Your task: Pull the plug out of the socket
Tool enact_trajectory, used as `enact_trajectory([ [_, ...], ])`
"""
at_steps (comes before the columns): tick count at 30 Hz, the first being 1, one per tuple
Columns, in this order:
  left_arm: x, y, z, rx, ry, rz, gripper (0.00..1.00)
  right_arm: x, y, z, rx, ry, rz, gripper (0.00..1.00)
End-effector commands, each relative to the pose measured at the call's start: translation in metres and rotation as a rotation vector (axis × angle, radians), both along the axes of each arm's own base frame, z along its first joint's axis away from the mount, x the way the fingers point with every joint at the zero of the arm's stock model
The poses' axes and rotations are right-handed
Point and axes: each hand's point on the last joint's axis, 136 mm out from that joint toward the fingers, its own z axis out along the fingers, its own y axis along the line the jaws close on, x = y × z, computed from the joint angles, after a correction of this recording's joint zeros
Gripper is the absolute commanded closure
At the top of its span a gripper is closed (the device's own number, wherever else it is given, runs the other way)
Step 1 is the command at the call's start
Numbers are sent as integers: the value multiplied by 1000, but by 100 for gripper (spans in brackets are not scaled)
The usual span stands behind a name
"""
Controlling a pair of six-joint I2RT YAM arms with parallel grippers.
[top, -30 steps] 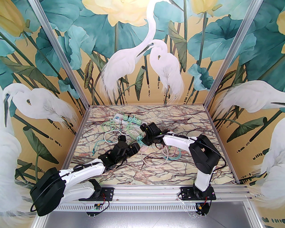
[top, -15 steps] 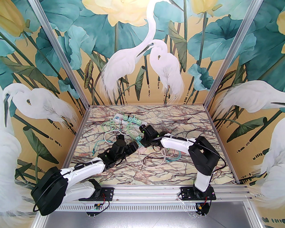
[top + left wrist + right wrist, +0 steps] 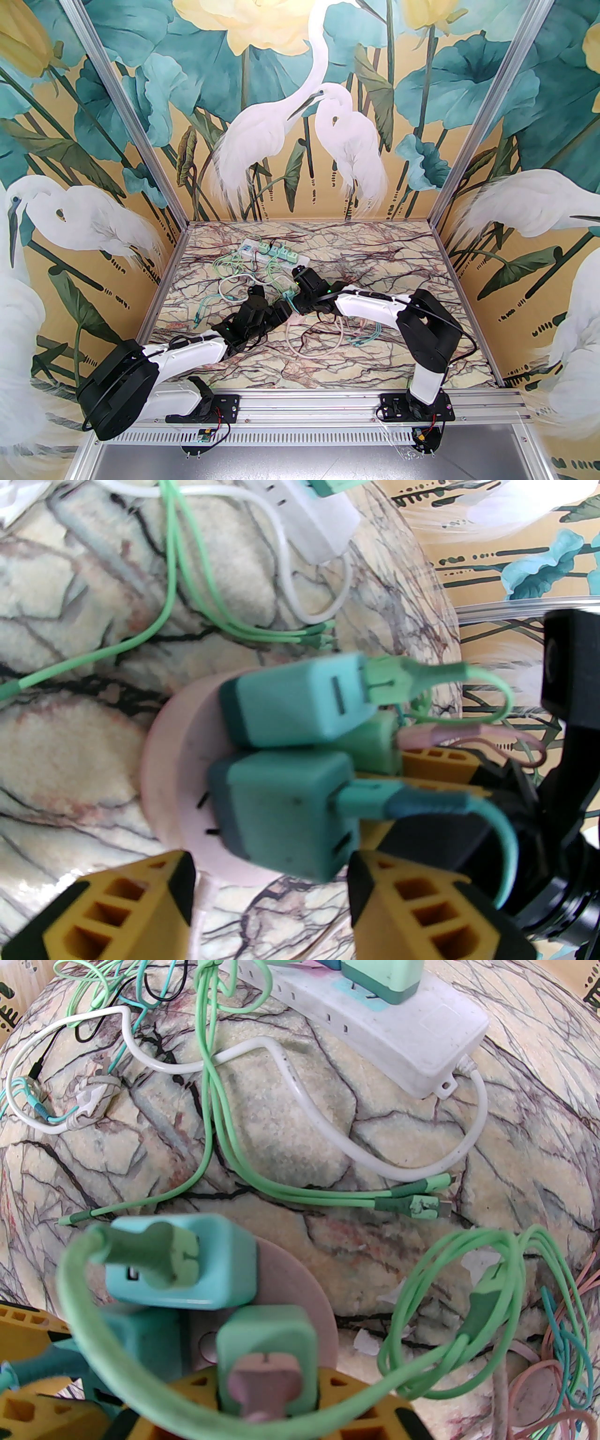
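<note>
A round pink socket [image 3: 173, 780] [image 3: 300, 1288] carries three plugs. In the left wrist view these are an upper teal plug [image 3: 290, 700], a lower teal plug [image 3: 281, 808] and, behind them, a light green plug [image 3: 375, 742] [image 3: 267, 1344] with a pink cable. My right gripper [image 3: 262, 1400] [image 3: 296, 304] is shut on the light green plug, and its yellow fingers [image 3: 436, 761] show behind that plug. My left gripper [image 3: 272, 869] [image 3: 282, 313] is open. Its yellow fingertips [image 3: 178, 869] straddle the near end of the lower teal plug and the socket's rim.
A white power strip [image 3: 272, 251] [image 3: 398, 1035] with several green plugs lies at the back of the marbled table. Loose green cables [image 3: 225, 1157] and a white cord [image 3: 290, 1082] trail between it and the socket. Pink and teal cables [image 3: 361, 333] coil to the right.
My right gripper has carried the socket and its plugs a little left and nearer, dragging the pink cord along. The left arm drew back slightly and its fingers have narrowed.
</note>
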Motion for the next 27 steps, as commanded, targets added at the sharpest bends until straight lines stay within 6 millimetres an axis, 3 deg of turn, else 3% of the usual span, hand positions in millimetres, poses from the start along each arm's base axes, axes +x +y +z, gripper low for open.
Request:
enact_trajectory([
  [1, 0, 9, -13, 27, 27, 37, 43, -6, -2, 4, 13, 20, -18, 79],
  [10, -8, 21, -53, 71, 137, 76, 48, -13, 5, 4, -54, -16, 25, 80],
  [16, -10, 23, -53, 103, 161, 73, 50, -18, 11, 0, -119, -32, 60, 81],
  [27, -16, 33, -59, 145, 195, 86, 55, -7, 3, 19, 75, 37, -16, 81],
])
